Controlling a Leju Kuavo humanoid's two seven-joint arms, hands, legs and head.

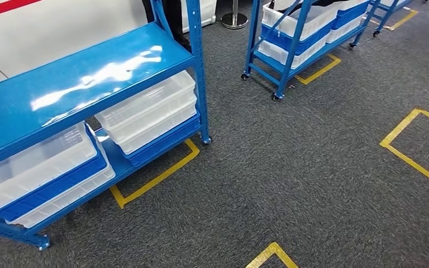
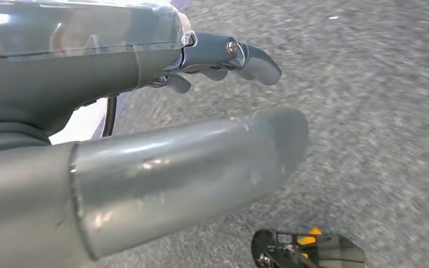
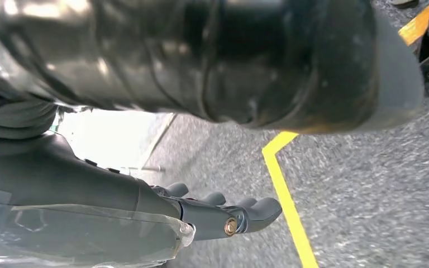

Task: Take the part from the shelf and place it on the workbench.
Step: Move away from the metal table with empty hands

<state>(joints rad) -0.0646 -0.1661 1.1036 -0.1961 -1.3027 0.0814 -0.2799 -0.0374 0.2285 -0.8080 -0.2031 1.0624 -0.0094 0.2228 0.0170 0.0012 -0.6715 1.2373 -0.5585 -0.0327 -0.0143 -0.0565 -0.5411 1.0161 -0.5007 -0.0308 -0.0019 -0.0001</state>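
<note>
1. The part: I cannot identify it in any view. The likely source is the blue shelf (image 1: 84, 67) at 10 o'clock in the head view. Its glossy top deck shows nothing on it but glare, and I cannot make out what the stacked clear bins (image 1: 148, 111) on the lower deck hold.
2. Left hand (image 2: 162, 139): in its wrist view it hangs over grey carpet (image 1: 290, 184), thumb and darker fingers (image 2: 257, 61) apart, nothing between them. I judge it unloaded and spread.
3. Right hand (image 3: 212, 145): the same finding in its wrist view, with the fingers (image 3: 257, 211) extended, apart from the thumb and holding nothing, over carpet crossed by yellow floor tape (image 3: 285, 190).
4. Surroundings: a second wheeled blue rack (image 1: 301, 39) with white bins stands at 1 o'clock, well apart from the near shelf. Taped yellow squares lie at 3 and 6 o'clock. No workbench is identifiable.
5. Step in hand, in my judgement: approach and locate. The task is barely begun.
6. Recommended practice: I would square the body to the near shelf, stop at the taped outline at its foot, and tilt the view until the bin contents are legible before raising either arm. Reaching under the top deck risks striking its front edge, so I would enter low and level.
</note>
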